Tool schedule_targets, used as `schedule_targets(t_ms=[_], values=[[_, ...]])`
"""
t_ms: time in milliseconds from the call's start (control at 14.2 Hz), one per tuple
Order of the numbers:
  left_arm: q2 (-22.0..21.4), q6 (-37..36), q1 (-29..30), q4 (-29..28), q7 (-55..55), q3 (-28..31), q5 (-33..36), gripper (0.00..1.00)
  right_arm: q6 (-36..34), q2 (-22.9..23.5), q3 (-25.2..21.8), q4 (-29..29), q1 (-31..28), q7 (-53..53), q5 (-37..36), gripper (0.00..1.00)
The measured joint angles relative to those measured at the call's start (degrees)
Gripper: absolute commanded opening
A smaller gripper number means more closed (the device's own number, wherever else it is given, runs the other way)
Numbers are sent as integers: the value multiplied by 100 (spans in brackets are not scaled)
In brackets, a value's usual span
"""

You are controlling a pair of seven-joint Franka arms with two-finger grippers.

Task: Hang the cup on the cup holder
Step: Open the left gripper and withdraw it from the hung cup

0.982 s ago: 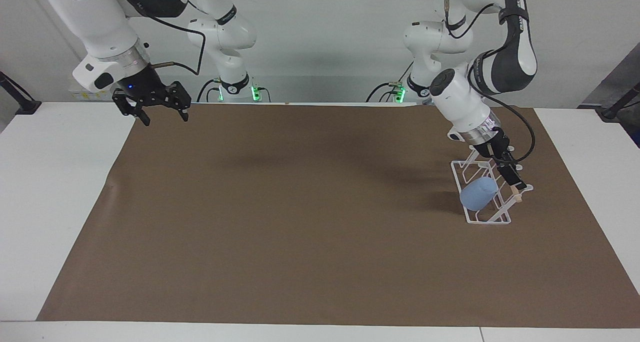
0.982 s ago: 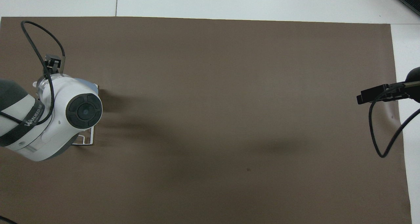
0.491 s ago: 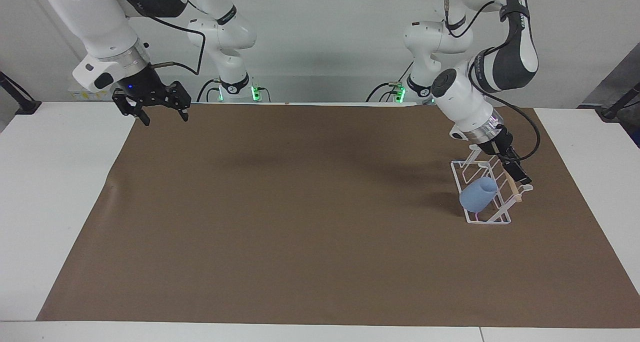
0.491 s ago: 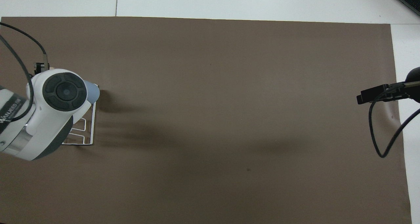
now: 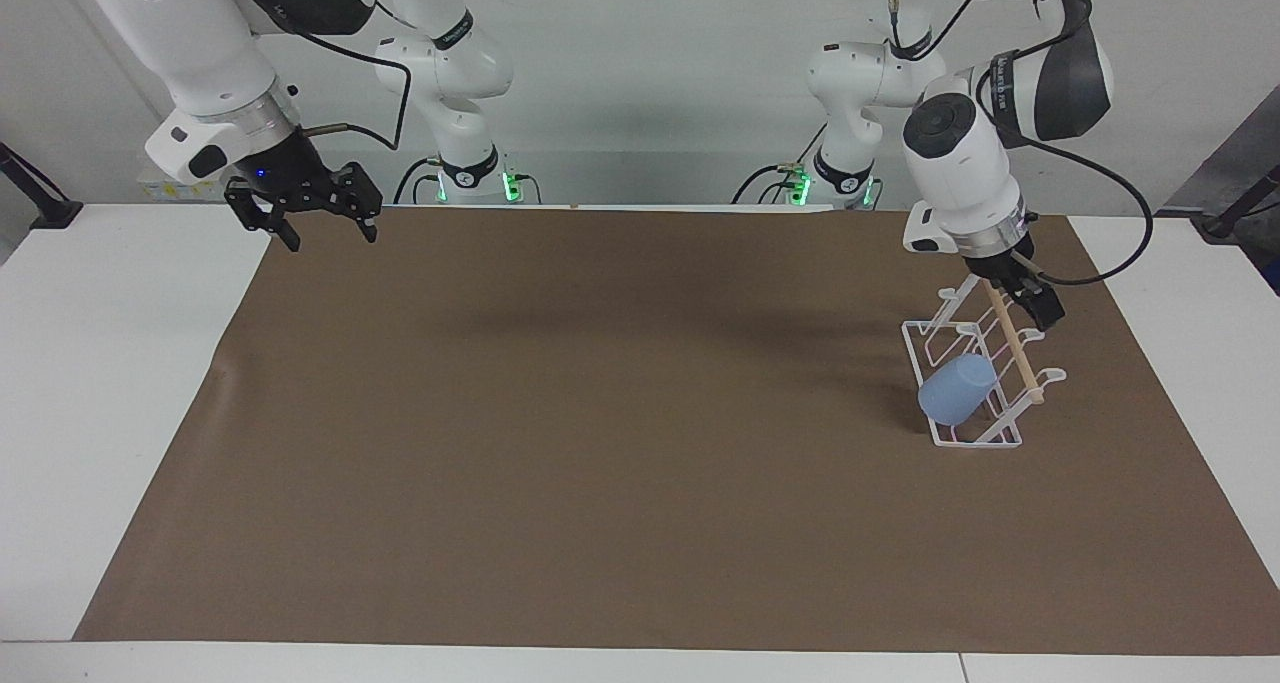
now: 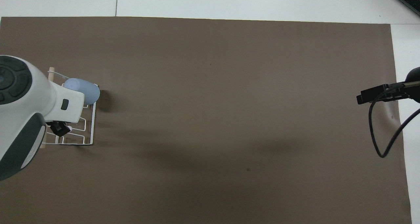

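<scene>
The light-blue cup (image 5: pixel 957 389) hangs tilted on a prong of the white wire cup holder (image 5: pixel 1015 348), at the holder's end farther from the robots, toward the left arm's end of the table. In the overhead view the cup (image 6: pixel 83 89) shows on the holder (image 6: pixel 94 125) beside the left arm's wrist. My left gripper (image 5: pixel 1046 312) is raised over the holder's end nearer the robots, clear of the cup; it also shows in the overhead view (image 6: pixel 60 129). My right gripper (image 5: pixel 322 225) waits open and empty above the mat's edge at the right arm's end, seen as well in the overhead view (image 6: pixel 367 96).
A brown mat (image 5: pixel 600 413) covers most of the white table (image 5: pixel 110 383). The holder stands on the mat near its edge at the left arm's end. The left arm's wrist hides part of the holder from above.
My left gripper has risen and drawn back from the cup along the holder toward the robots. The cup stays on its prong. The right arm has not moved.
</scene>
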Motion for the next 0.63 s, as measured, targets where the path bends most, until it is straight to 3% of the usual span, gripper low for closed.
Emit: schedule_targets(t_ms=[140, 632], values=[[-125, -273, 8, 329, -489, 20, -608, 100, 0, 0, 0, 0, 0, 0, 0, 100], [-70, -791, 316, 1561, -1324, 106, -1660, 100, 0, 0, 0, 0, 0, 0, 0, 100]])
